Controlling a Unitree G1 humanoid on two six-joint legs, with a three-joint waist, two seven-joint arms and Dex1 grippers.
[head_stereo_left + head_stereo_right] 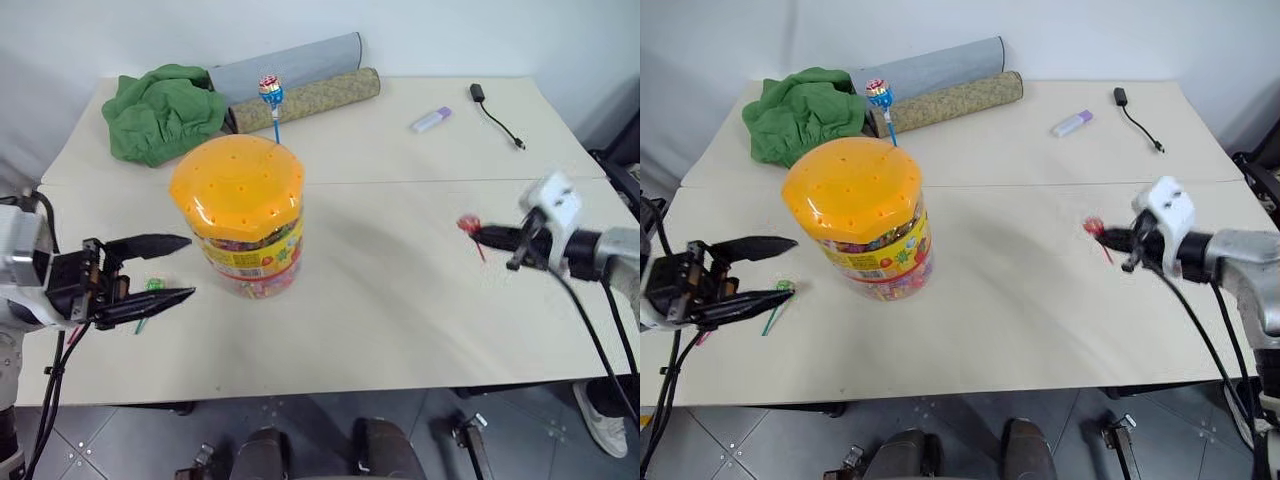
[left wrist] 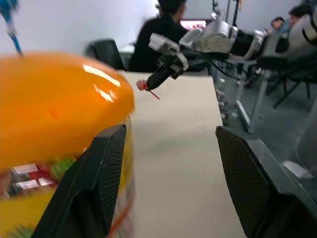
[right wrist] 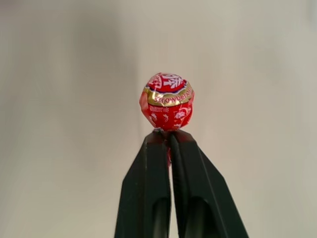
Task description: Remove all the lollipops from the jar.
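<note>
While my right pincer [image 3: 169, 135] clamps the red lollipop [image 3: 166, 101] by its stick, my left pincer [image 1: 170, 268] (jaws apart) hangs beside the jar [image 1: 240, 215].

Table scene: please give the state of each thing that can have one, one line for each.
jar: upright on the table, orange lid on.
blue-stick lollipop: standing up behind the lid's far edge.
red lollipop: held by its stick above the table.
green-stick lollipop: lying on the table.
left gripper: open, holding nothing.
right gripper: shut on the red lollipop's stick.
green cloth: crumpled.
</note>
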